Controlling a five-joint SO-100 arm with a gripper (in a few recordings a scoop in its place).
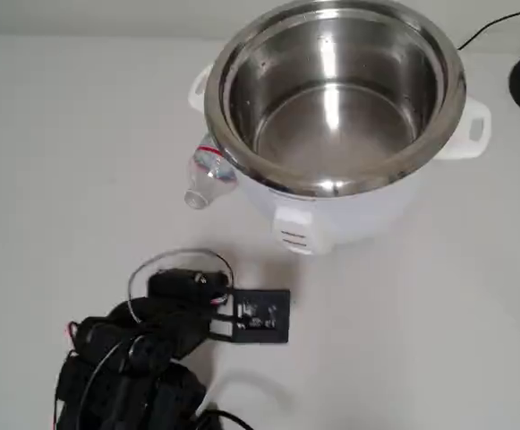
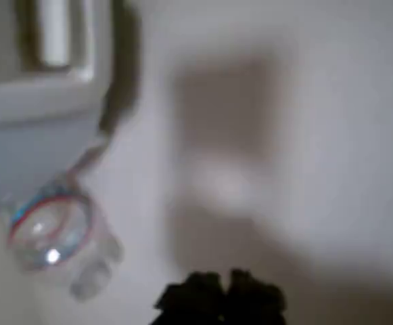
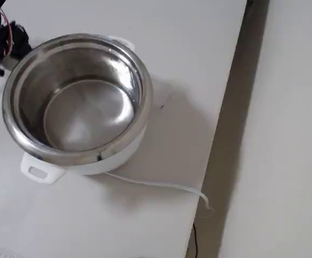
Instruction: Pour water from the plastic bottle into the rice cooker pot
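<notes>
Overhead view: the bottle (image 1: pixel 208 175) lies on the table, tucked right against the left side of the pot (image 1: pixel 331 90), partly under its rim. My gripper (image 1: pixel 255 318) sits nearer the bottom of the picture, so the bottle's up and a bit left of me. Bottle looks to be on its side, cap toward the arm. Can't tell how wide my jaws are, wrist view's too blurry. Holding nothing tho.

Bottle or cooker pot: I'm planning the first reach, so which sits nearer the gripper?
The plastic bottle. It lies against the white cooker's side facing the arm, while the steel rice cooker pot lies beyond it.
</notes>
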